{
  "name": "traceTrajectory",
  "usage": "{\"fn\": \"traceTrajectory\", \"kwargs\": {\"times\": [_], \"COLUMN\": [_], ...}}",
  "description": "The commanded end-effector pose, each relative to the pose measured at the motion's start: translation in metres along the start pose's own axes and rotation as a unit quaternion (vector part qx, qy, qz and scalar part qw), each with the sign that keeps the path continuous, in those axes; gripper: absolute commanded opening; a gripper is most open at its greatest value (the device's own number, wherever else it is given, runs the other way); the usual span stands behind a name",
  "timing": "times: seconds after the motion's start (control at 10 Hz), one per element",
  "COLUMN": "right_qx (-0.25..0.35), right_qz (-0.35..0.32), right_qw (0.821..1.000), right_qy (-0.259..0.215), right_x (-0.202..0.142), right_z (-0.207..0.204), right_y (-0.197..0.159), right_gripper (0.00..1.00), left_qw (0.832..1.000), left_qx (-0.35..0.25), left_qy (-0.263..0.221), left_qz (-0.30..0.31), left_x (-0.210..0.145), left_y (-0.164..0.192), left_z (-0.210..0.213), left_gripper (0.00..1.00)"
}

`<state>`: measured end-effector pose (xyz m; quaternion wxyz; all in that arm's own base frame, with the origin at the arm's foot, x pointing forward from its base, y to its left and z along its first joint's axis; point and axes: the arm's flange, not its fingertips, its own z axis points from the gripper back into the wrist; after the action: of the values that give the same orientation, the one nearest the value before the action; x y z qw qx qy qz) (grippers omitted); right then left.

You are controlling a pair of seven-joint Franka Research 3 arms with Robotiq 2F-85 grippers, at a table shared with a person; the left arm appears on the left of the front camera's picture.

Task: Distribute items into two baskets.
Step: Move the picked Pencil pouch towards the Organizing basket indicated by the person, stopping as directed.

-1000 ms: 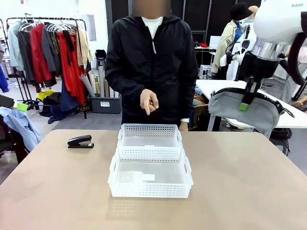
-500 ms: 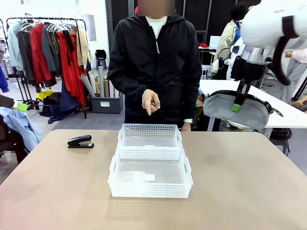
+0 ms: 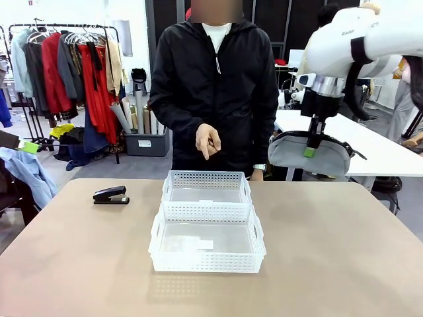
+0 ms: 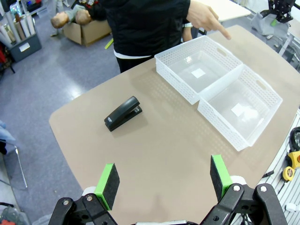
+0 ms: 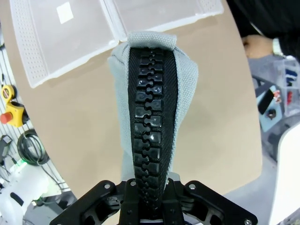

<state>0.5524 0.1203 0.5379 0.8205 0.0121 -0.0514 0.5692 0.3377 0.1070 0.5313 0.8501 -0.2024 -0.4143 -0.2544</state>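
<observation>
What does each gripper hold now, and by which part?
The right gripper holds the grey zip pouch by the black toothed strip along its top. The left gripper is open and holds nothing.

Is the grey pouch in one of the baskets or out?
Out. The grey pouch hangs in the air from the right gripper, off to the right of the far basket and the near basket.

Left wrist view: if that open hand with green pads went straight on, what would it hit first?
Most likely the bare table: the left hand, open, points down at the stretch between the stapler and the white baskets, with nothing in between as far as I can tell.
</observation>
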Motion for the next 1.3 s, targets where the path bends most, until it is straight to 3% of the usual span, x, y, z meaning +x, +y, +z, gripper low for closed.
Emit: {"fn": "traceTrajectory", "kwargs": {"times": [0.0, 0.6, 1.2], "right_qx": [0.009, 0.048, 0.088], "right_qz": [0.013, 0.017, 0.072], "right_qw": [1.000, 0.999, 0.993], "right_qy": [0.000, 0.006, 0.012], "right_x": [0.015, 0.055, 0.102], "right_z": [0.001, -0.029, -0.063], "right_y": [-0.007, -0.027, -0.040], "right_gripper": [0.00, 0.00, 0.00], "left_qw": [1.000, 1.000, 1.000], "left_qx": [-0.005, -0.005, -0.005], "left_qy": [-0.005, -0.005, -0.005], "left_qz": [-0.002, -0.002, -0.002], "left_x": [0.000, 0.000, 0.000], "left_y": [0.001, 0.001, 0.001], "left_z": [0.000, 0.000, 0.000], "left_gripper": [1.00, 1.00, 1.00]}}
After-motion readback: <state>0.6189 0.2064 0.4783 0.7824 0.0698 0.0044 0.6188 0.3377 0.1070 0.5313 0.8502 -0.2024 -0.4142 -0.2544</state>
